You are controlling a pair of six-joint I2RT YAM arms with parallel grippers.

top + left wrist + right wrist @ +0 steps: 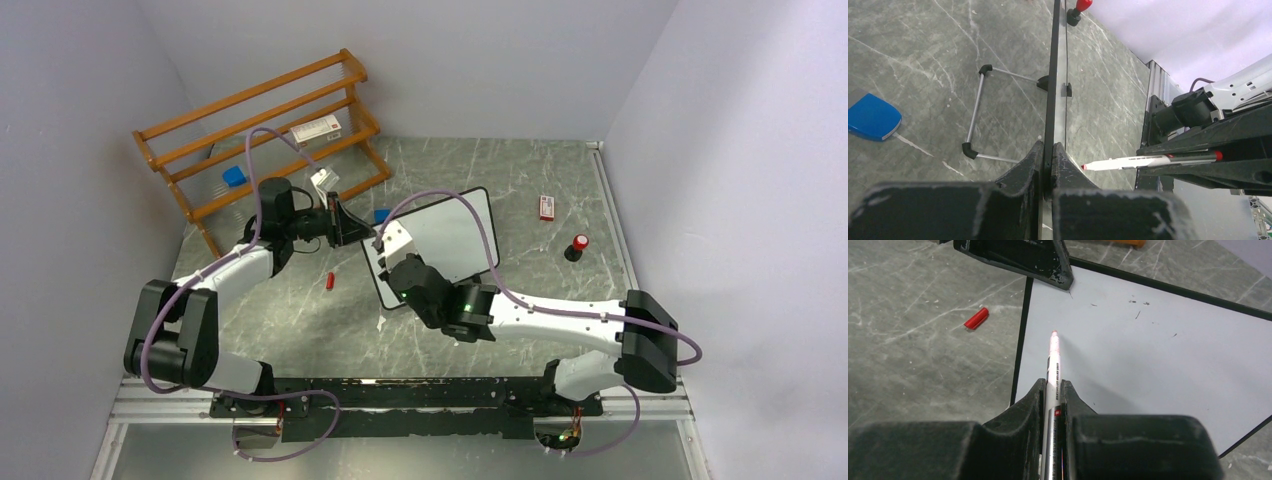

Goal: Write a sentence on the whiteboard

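The whiteboard (452,232) stands propped and tilted in the middle of the table (520,170), gripped at one corner, with a pen at its face.
The left gripper (1048,150) is clamped on the board's far left corner. The right gripper (1052,390) is closed tight on a white marker (1053,357), whose red tip points at the white surface near the left edge, just short of touching. The surface bears only a few dark specks. A red cap (330,281) lies on the table left of the board.

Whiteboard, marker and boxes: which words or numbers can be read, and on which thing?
Whiteboard: no writing, only small dark specks.
Marker: dark print along the barrel, too small to read.
Box on the wooden rack: red and white label, blurred.
Small red box on the table: blurred.
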